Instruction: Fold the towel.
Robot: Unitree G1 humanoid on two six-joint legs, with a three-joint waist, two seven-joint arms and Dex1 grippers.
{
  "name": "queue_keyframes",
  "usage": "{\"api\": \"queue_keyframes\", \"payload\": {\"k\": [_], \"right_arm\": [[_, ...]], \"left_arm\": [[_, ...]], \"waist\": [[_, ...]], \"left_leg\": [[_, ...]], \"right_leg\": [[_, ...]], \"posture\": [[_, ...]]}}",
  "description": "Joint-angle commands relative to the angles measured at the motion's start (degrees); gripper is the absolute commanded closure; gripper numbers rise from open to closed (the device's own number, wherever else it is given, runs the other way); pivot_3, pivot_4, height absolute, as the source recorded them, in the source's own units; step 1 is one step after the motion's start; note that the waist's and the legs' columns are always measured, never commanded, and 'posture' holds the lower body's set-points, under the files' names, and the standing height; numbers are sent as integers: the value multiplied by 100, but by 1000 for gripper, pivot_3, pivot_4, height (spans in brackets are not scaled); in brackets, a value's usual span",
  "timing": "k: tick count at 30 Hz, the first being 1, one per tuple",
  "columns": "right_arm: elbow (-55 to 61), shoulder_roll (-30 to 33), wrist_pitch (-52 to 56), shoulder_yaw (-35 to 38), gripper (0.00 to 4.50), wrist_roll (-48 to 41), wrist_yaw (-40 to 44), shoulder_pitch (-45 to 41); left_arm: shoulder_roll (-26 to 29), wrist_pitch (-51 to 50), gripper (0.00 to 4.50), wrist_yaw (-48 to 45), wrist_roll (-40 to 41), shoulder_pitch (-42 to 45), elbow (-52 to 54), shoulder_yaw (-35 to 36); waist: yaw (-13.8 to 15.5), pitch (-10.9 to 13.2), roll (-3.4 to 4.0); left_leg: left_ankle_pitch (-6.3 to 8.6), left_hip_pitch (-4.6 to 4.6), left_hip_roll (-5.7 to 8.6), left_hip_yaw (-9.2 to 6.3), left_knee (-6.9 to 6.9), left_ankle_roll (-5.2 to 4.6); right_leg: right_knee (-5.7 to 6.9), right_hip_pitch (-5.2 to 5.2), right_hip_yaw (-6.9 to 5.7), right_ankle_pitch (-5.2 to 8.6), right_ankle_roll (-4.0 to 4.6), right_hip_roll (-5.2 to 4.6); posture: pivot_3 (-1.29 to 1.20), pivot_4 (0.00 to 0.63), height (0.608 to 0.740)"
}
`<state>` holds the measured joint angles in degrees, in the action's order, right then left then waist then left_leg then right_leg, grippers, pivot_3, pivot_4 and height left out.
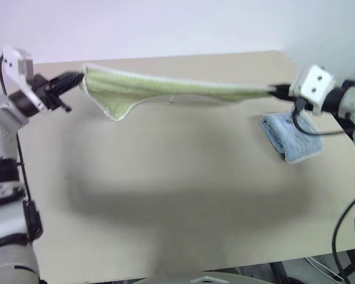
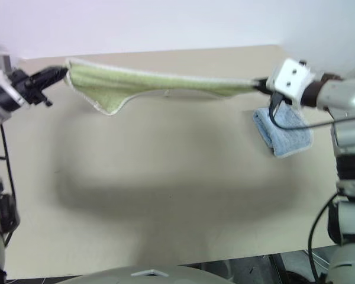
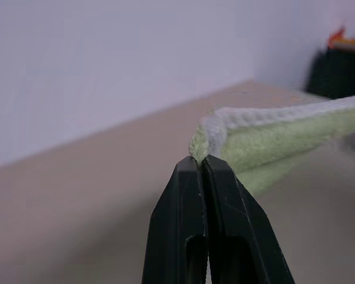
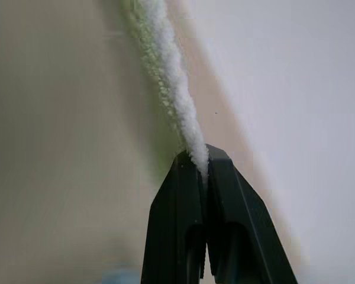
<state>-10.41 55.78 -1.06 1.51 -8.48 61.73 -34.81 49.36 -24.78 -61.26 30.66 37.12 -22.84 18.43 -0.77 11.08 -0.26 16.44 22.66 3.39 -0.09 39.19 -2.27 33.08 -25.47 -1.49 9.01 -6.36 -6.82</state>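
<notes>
1 light green towel point(image 1: 165, 89) with white stitched edging hangs stretched in the air above the beige table point(image 1: 165, 195), held at its 2 ends and sagging on the left side into a loose corner. The left gripper point(image 1: 77, 78) is pinched tight on the towel's left end, and the right gripper point(image 1: 277, 90) is pinched tight on its right end. 1 smaller light blue towel point(image 1: 291, 139) lies folded on the table below the right gripper.
</notes>
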Motion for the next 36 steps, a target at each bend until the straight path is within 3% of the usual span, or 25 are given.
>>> {"api": "queue_keyframes", "payload": {"k": [1, 5, 11, 18, 28, 36], "right_arm": [[1234, 258, 781, 431, 4432, -608, 246, 640], [2490, 427, 1477, 531, 4432, -1075, 572, 1928], [2838, 570, 1950, 615, 4432, -1329, 745, 2204], [2583, 577, 1935, 374, 4432, -1223, 880, 2086], [3251, 979, 2199, 1269, 4432, -1813, 1557, 3430], [3004, 911, 2076, 1104, 4432, -1635, 1453, 3219]], "left_arm": [[276, -301, 4500, -289, 248, -727, 978, 253], [466, -369, 4500, -408, 158, -1979, 1844, 293], [771, -356, 4500, -460, -44, -2831, 2205, 368], [881, -320, 4500, -449, -51, -2655, 1958, 347], [1156, -726, 4500, -769, 262, -3440, 2708, 817], [1106, -1046, 4500, -676, 378, -3813, 3175, 1019]], "waist": [[14, 0, 0], [25, -3, 0], [15, -2, 0], [44, -1, 0], [125, -1, 1], [146, 0, 2]], "left_leg": [[0, -4, -1, 0, 1, 1], [8, -22, -4, -2, -2, 16], [9, -23, -10, -1, 3, 26], [9, -16, -14, 0, -5, 27], [29, -10, -17, 1, -8, 34], [29, -13, -22, 0, -12, 35]], "right_leg": [[2, 1, 0, 0, 0, -1], [-8, 12, 3, 4, 7, -6], [-10, 11, 6, 16, 28, -11], [-11, 0, 0, 21, 36, -7], [-21, -4, 1, 27, 45, -7], [-36, 1, -1, 31, 46, -4]], "posture": [[0, 150, 728], [0, 150, 728], [0, 150, 728], [0, 150, 728], [0, 150, 728], [0, 150, 728]]}}
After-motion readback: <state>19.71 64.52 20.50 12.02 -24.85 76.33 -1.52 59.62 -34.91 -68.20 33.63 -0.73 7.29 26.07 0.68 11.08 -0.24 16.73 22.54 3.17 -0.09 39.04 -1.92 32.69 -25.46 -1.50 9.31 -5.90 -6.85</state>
